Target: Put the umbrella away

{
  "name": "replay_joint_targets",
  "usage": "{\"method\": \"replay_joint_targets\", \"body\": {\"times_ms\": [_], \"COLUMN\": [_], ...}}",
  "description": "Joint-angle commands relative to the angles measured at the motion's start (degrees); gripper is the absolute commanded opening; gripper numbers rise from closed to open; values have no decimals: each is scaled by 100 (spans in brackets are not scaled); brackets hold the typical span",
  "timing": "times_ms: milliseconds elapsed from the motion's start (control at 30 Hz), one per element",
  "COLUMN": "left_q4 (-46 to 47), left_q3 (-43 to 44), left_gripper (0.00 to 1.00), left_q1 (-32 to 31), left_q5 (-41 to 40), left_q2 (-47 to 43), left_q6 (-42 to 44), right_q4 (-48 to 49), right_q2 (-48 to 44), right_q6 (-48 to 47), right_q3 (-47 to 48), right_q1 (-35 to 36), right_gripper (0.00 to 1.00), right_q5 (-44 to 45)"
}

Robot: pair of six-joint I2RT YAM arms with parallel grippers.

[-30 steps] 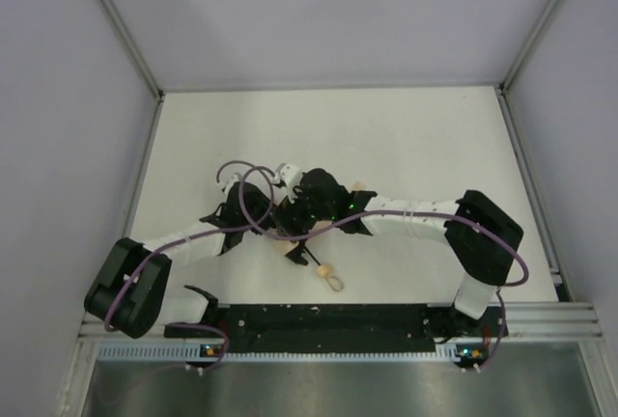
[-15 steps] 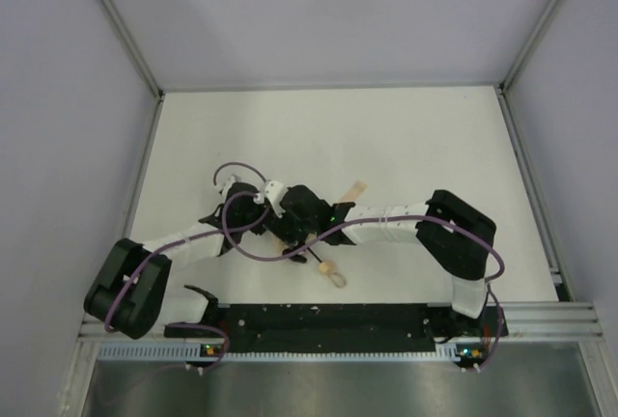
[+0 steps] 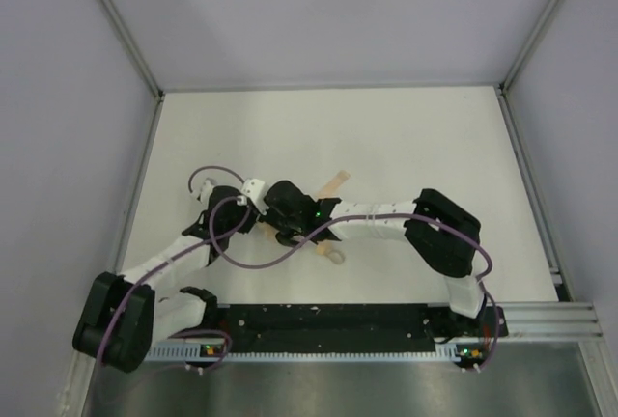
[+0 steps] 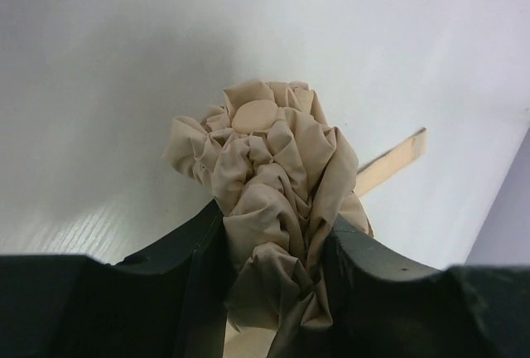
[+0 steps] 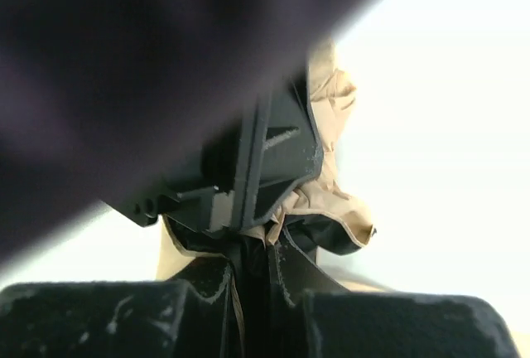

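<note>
The left arm [image 3: 164,263] reached from the near left corner in over the white table [image 3: 415,147], with a purple cable [image 3: 256,264] looping under its wrist. At its end the left claw [image 4: 276,217] was closed around the umbrella [image 4: 269,159], its two dark fingers [image 4: 195,258] pressed against either side of a bunched, wrinkled bundle of beige fabric that rose up between them. The umbrella lay on the table at the near middle, just where the two arms met, mostly hidden under them from above. A flat tan strip [image 4: 393,162] stuck out from behind the bundle toward the far right, lying on the table. On the near side the small tan handle [image 3: 331,255] with its loop showed beside the wrists. The right claw [image 5: 255,267] sat close against the left one, its fingers drawn nearly together and pinching a thin edge of the beige fabric; a dark blur covered the upper left of that wrist view. The right arm [image 3: 386,224] stretched leftward from its bent elbow on the near right.
</note>
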Motion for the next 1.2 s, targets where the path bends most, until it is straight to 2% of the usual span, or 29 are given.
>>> {"method": "replay_joint_targets", "body": {"times_ms": [0,100,167,267,400,433,467,633,700,733,900,1033,1167], "left_q4": [360,262,359,385,281,245,210,-105,-448,-632,-2460,-2796,-2366], "left_q3": [-18,-18,-62,-79,-10,0,8,-44,-18,-18,246,53,-290], "left_gripper": [5,35,47,55,59,71,75,77,94,98,99,98,98], "left_q1": [-160,95,227,394,438,438,438,447,447,447,447,438,438], "left_q5": [40,242,426,682,892,945,972,946,849,884,1094,1517,1552], "left_q2": [-869,-1106,-1194,-1239,-1099,-1055,-1037,-1150,-1238,-1256,-1133,-1326,-1678], "left_q6": [24,76,112,103,33,50,68,68,-11,-63,-889,-1443,-1611], "right_q4": [-315,-236,-218,-218,238,431,589,1109,1153,1136,1408,1785,2076], "right_q2": [287,85,-29,-179,-389,-460,-512,-557,-513,-469,-127,347,769], "right_q6": [-324,-377,-525,-614,-71,166,351,1134,1345,1476,2232,2873,3358], "right_q3": [477,478,460,408,-118,-311,-522,-1130,-1175,-1175,-1271,-1421,-1447], "right_q1": [-364,-601,-699,-778,-787,-787,-787,-769,-822,-839,-1076,-1252,-1428], "right_gripper": [0,0,0,0,0,0,0,0,0,0,0,0,0], "right_q5": [20,-455,-588,-720,-1088,-1159,-1238,-1721,-2151,-2327,-3303,-3900,-4445]}}
